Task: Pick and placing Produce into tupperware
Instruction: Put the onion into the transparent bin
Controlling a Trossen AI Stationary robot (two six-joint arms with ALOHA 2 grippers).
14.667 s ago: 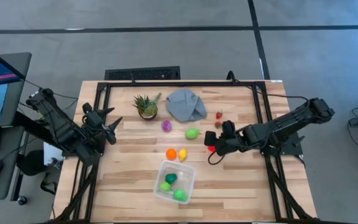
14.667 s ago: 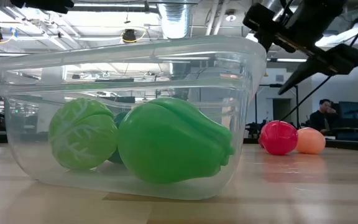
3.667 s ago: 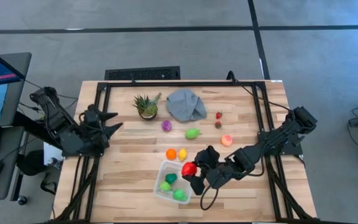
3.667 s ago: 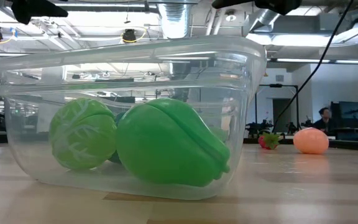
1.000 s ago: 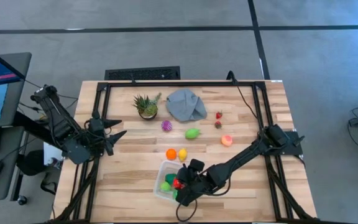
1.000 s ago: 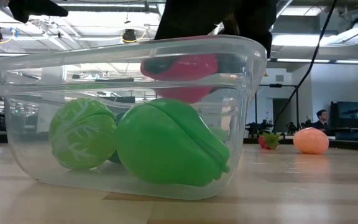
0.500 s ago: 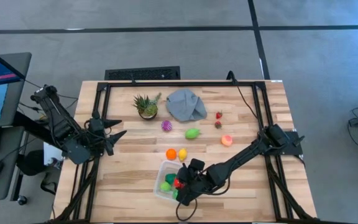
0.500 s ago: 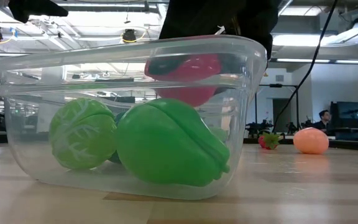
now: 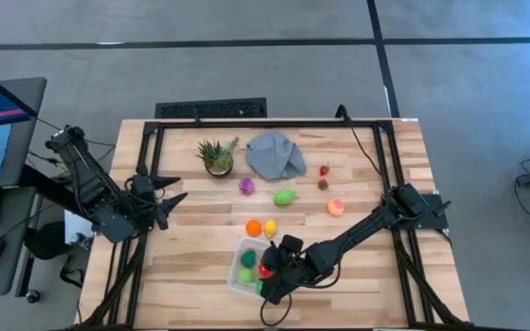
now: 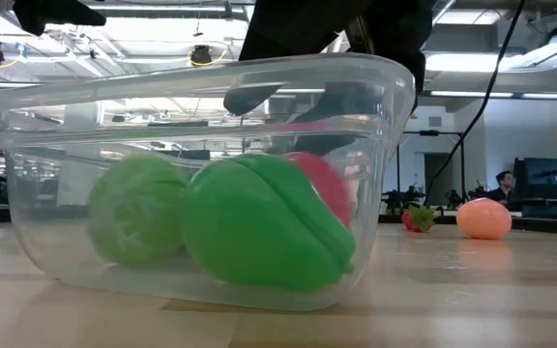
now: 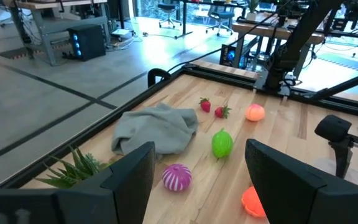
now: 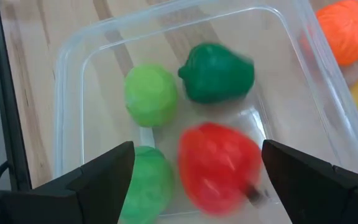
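The clear tupperware [image 9: 243, 246] stands near the table's front edge, its wall [image 12: 67, 93] filling the right wrist view. Inside lie a light green piece [image 12: 150, 94], a dark green one [image 12: 217, 73], another green one [image 12: 145, 180] and a red fruit [image 12: 216, 165]. The red fruit [image 10: 322, 188] rests on the floor, behind the big green piece [image 10: 259, 222]. My right gripper [image 9: 270, 273] hangs open just above it, touching nothing. My left gripper [image 9: 175, 190] waits open at the table's left edge.
Loose produce lies beyond the tupperware: an orange piece [image 9: 253, 227], a yellow one [image 9: 270, 227], a green one [image 9: 285, 197], a purple one [image 9: 247, 186], a peach-coloured one [image 9: 336, 207] and two strawberries [image 9: 324, 170]. A potted plant [image 9: 217, 156] and a grey cloth [image 9: 275, 154] sit at the far side.
My right gripper has opened wider over the tupperware and let go of the red fruit. The fruit has dropped from rim height to the container's floor, behind the big green piece. The light green piece has shifted a little.
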